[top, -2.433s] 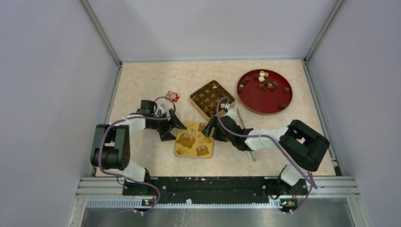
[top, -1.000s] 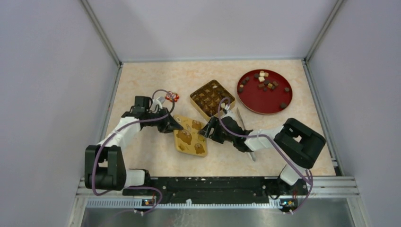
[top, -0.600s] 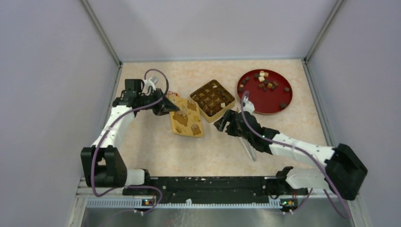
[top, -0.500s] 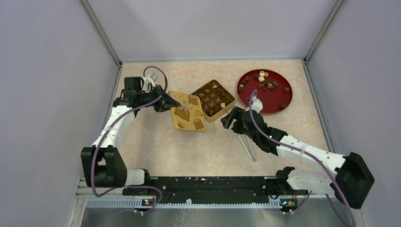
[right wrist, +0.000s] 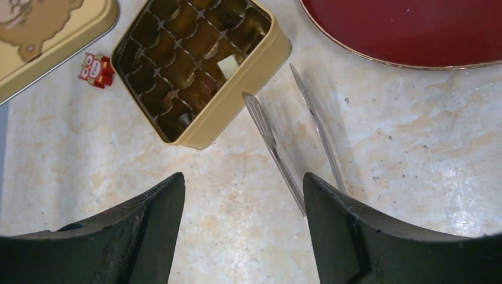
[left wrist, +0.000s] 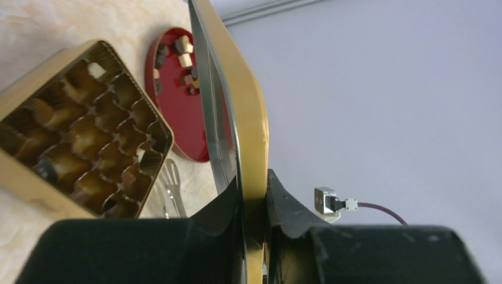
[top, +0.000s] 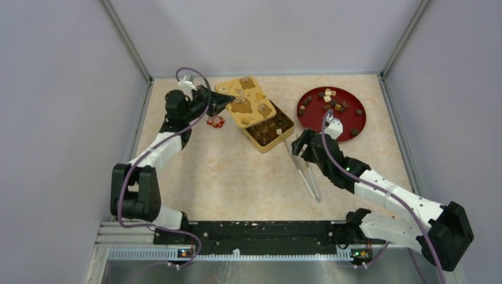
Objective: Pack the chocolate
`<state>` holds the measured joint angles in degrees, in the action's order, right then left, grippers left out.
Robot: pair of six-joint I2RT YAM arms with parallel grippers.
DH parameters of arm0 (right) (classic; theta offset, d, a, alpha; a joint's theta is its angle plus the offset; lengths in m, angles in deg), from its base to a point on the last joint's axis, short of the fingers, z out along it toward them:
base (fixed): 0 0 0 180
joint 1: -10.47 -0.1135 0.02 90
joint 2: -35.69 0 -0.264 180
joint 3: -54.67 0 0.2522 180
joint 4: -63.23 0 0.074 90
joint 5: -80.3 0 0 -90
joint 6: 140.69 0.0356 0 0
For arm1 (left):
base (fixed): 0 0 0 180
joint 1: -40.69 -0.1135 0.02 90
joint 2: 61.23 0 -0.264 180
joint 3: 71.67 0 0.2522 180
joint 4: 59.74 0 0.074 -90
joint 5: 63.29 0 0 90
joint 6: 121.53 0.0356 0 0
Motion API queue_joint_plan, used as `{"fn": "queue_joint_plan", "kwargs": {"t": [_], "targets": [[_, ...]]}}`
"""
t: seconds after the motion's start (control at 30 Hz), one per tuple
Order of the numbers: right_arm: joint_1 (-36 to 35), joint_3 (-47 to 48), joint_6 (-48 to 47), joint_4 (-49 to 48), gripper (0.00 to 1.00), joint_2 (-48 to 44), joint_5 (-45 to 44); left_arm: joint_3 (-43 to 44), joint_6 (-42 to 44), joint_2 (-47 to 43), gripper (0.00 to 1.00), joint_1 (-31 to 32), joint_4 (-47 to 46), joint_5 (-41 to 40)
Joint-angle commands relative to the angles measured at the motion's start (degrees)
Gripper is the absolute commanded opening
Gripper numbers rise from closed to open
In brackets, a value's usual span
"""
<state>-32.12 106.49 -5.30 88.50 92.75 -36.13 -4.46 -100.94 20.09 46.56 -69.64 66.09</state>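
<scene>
Your left gripper (left wrist: pixel 253 204) is clamped tight on one edge of the single yellow lid (top: pixel 248 102). It holds the lid tilted in the air, and from above the lid covers the far side of the one square box (right wrist: pixel 237 106). Your right gripper (right wrist: pixel 243 183) has its jaws spread wide and holds nothing. It hovers over the one pair of tongs (right wrist: pixel 256 112), which lies on the table (top: pixel 237 177) just beside the box.

Chocolate (top: pixel 338 107): about a dozen lumps sit on the one red plate (top: pixel 343 133), mostly dark with a few pale. More lumps sit in the box's cells, too dim to count. One red-and-white sweet (right wrist: pixel 96 69) lies near the box.
</scene>
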Motion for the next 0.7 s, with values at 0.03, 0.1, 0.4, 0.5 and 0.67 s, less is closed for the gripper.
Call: {"fn": "queue_joint_plan", "kwargs": {"t": [0.03, 0.1, 0.4, 0.5, 0.67], "targets": [[0.2, 2.0, -2.1, 1.6, 0.7, 0.4, -1.5, 2.0, -8.4, 10.9, 0.0, 4.3, -26.0, -0.3], [0.2, 1.9, -2.0, 4.0, 0.7, -0.1, -3.3, 1.9, -11.4, 14.7, 0.0, 5.1, -33.0, -0.8], [0.2, -2.3, 2.1, 11.1, 0.71, -8.5, -8.3, -0.6, -12.8, 22.2, 0.0, 9.9, -40.3, -7.9], [0.2, -3.1, 2.5, 11.7, 0.71, -10.4, -9.1, -1.3, -14.4, 24.7, 0.0, 10.3, -42.0, -8.8], [0.2, -2.6, 2.5, 13.1, 0.71, -8.8, -9.2, -2.9, -18.2, 29.5, 0.0, 10.4, -48.6, -9.8]]}}
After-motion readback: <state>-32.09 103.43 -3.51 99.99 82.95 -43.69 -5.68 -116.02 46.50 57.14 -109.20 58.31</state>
